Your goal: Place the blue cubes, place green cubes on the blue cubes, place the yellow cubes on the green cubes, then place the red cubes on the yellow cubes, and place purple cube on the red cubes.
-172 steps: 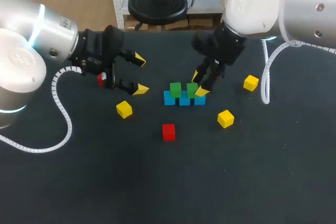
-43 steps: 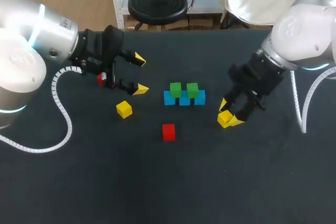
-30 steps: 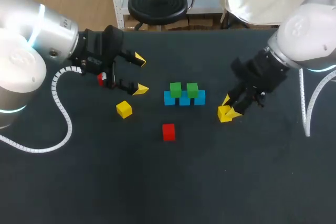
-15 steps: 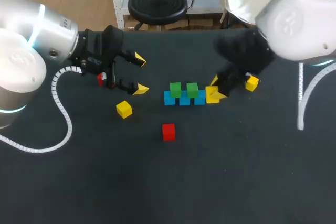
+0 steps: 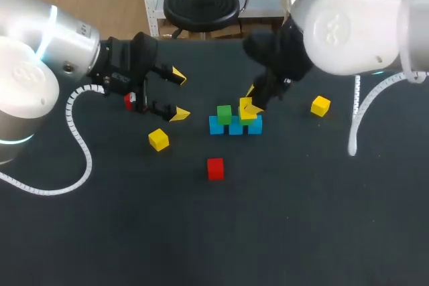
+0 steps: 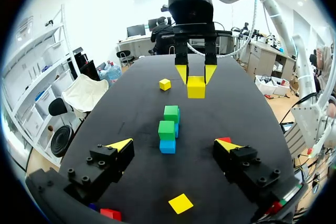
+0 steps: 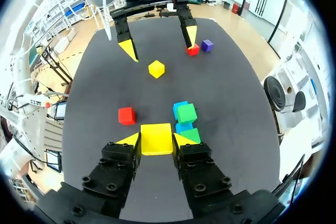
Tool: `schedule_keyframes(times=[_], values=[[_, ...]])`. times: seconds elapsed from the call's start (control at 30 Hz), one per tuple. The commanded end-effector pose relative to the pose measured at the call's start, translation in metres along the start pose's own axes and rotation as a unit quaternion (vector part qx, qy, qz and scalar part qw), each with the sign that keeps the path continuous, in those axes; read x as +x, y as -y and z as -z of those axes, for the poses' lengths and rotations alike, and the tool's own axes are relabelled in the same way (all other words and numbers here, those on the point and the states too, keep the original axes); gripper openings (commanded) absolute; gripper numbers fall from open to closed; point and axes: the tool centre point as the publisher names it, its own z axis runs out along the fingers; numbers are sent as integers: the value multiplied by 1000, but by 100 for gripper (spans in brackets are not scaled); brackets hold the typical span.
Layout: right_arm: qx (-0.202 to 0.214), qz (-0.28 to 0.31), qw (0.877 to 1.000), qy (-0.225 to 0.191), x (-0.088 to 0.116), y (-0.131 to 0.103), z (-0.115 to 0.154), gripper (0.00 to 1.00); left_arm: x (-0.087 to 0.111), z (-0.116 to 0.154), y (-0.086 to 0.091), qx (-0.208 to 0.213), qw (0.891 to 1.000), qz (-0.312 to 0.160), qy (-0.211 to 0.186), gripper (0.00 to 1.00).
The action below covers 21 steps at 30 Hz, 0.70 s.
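Legible text, labels, numbers, signs: none. One small dark marking (image 5: 81, 29) on the left arm (image 5: 40, 38), ten o'clock in the head view, too small to read.

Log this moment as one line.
right gripper: shut on yellow cube over green cubes | left gripper: open | green cubes on blue cubes

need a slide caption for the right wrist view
Right gripper shut on a yellow cube, close beside two green cubes stacked on blue cubes; a red cube lies nearby.

A plain black table (image 5: 201, 232) with blue cubes (image 5: 216, 126), green cubes (image 5: 224, 114), yellow cubes (image 5: 159, 139), red cubes (image 5: 215, 168) and a purple cube (image 7: 207, 45)
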Motion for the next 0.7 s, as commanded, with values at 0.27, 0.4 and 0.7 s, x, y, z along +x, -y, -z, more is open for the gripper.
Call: schedule_keyframes(times=[0.27, 0.4, 0.7], values=[[-3, 0, 1000, 0, 0, 2, 0, 0, 2, 0, 1, -1, 1000, -2, 4, 100], [-3, 0, 1000, 0, 0, 2, 0, 0, 2, 0, 1, -1, 1000, -2, 4, 100], [7, 14, 1000, 12, -10, 21, -15, 0, 2, 0, 1, -1, 1000, -2, 4, 100]])
